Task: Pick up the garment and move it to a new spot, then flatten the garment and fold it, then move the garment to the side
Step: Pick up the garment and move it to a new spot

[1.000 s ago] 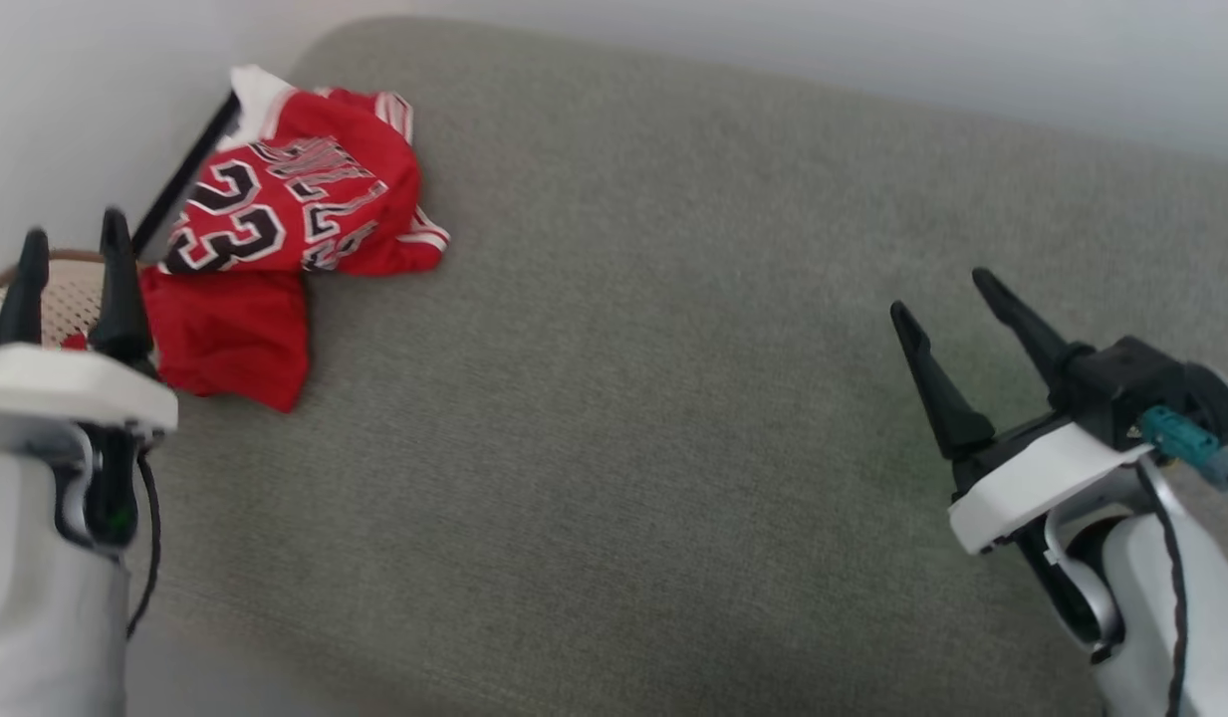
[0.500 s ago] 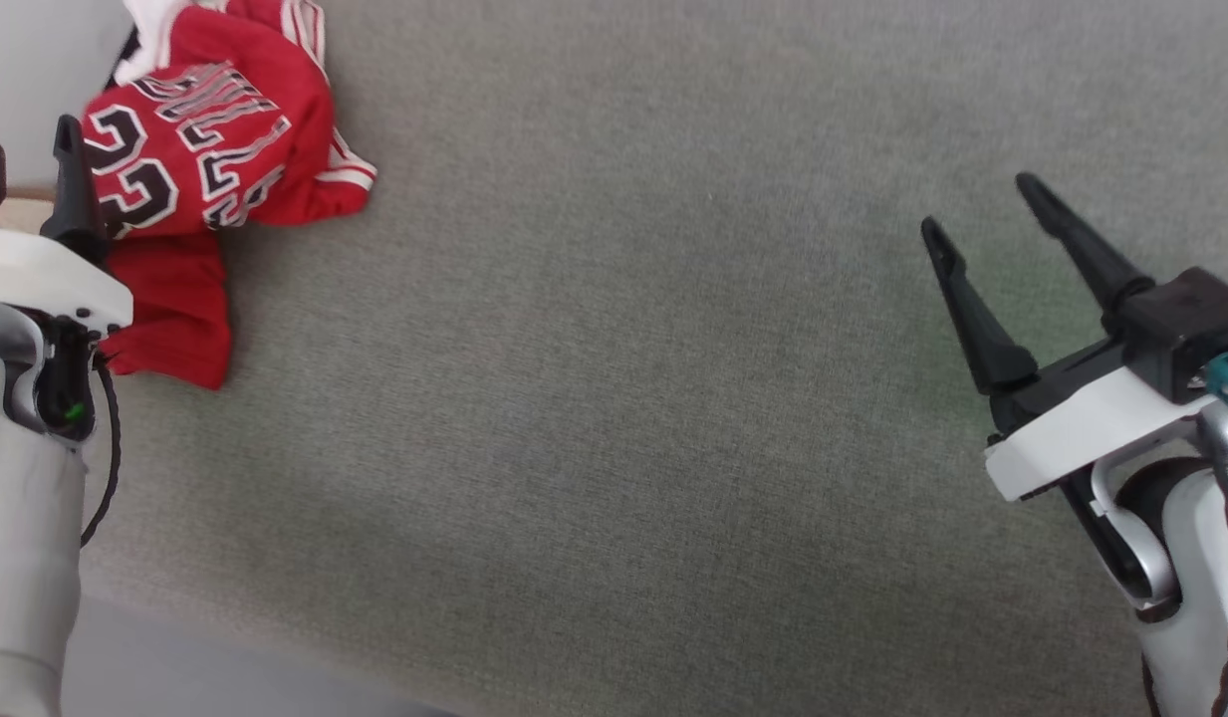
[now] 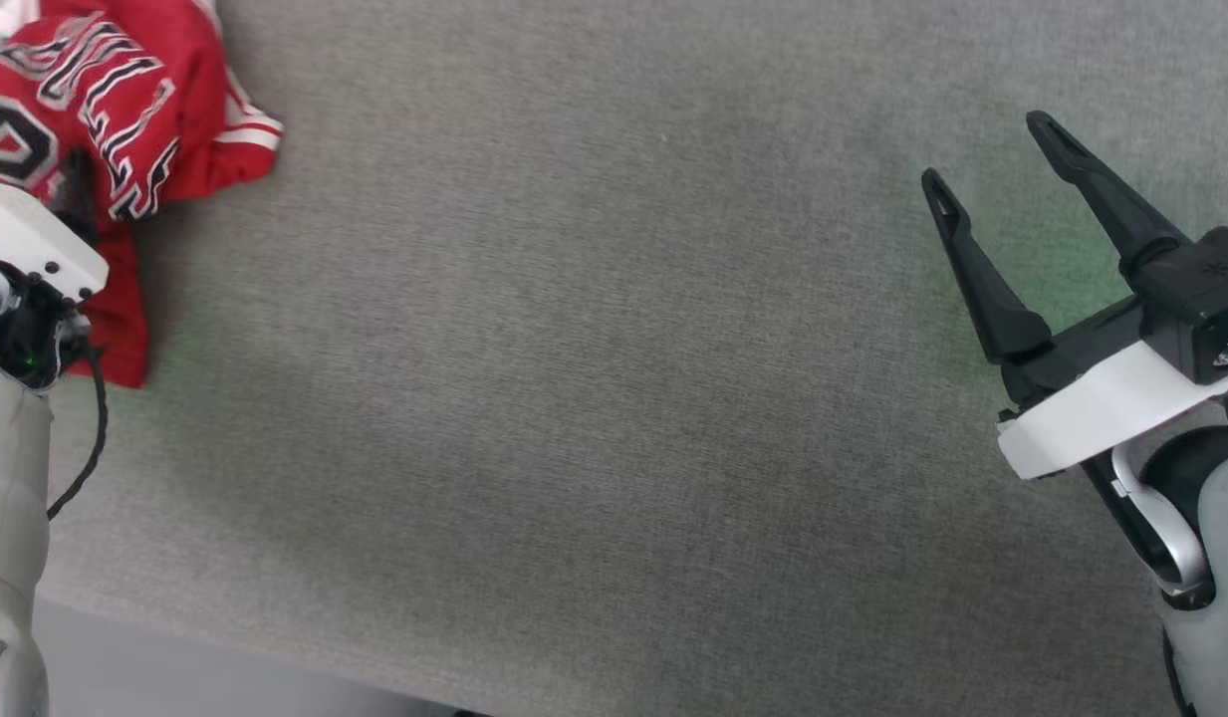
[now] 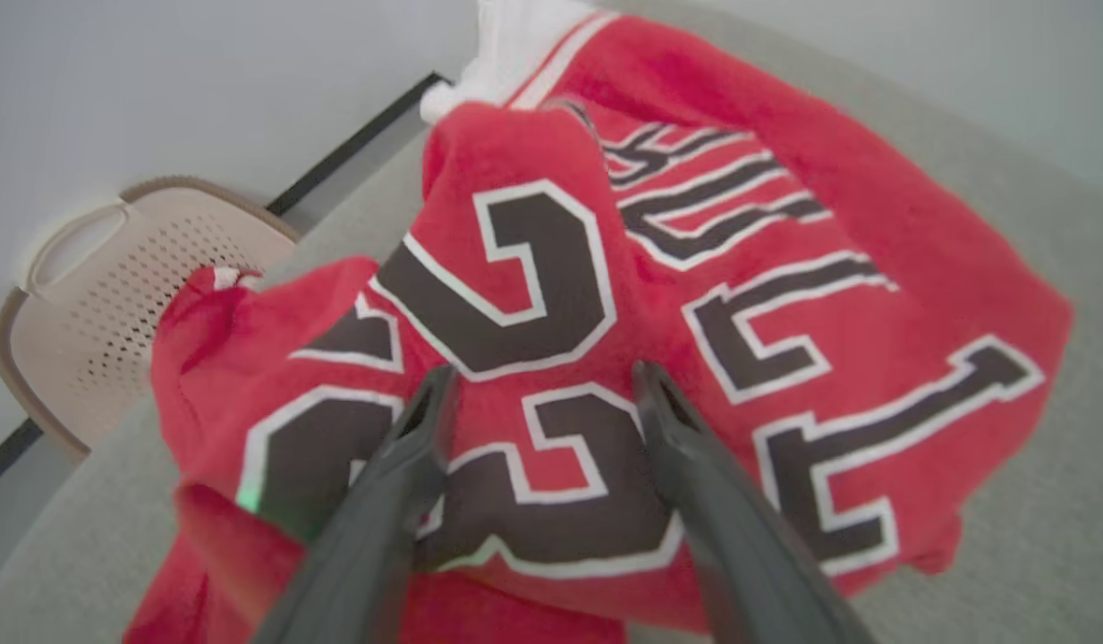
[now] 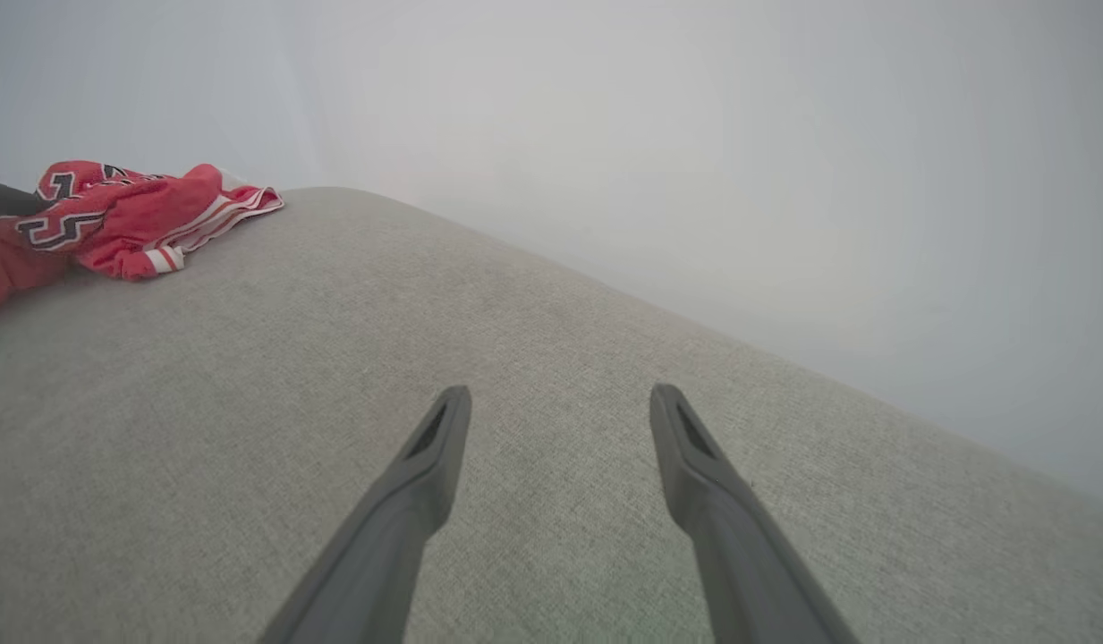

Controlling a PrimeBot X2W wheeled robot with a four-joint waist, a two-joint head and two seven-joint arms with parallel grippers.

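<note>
The red jersey (image 3: 125,110) lies in a crumpled heap at the far left corner of the grey cushion (image 3: 594,378). Its big black letters and numbers with white edges face up, all bent by the folds. A striped hem sticks out to one side. A pale laundry basket (image 4: 113,295) with little holes stands just beside that corner.

The left gripper (image 4: 544,368) hangs right over the heap. Its jaws are wide apart and hold nothing, and a black number sits between them. I cannot tell if the tips touch the cloth yet. The right gripper (image 3: 984,149) is well apart from the jersey, over the bare cushion. Its jaws are wide apart too, with nothing in them.

The jersey looks soft, light and floppy. It will likely sag and fall open when it goes up, so it won't keep its shape. The cloth does not look slippery, so a good pinch should hold.

The best place to grab is probably the raised hump in the middle, where a few layers bunch up. A pinch on one thin layer might slide off. Pushing too low might catch the cushion cover as well.
</note>
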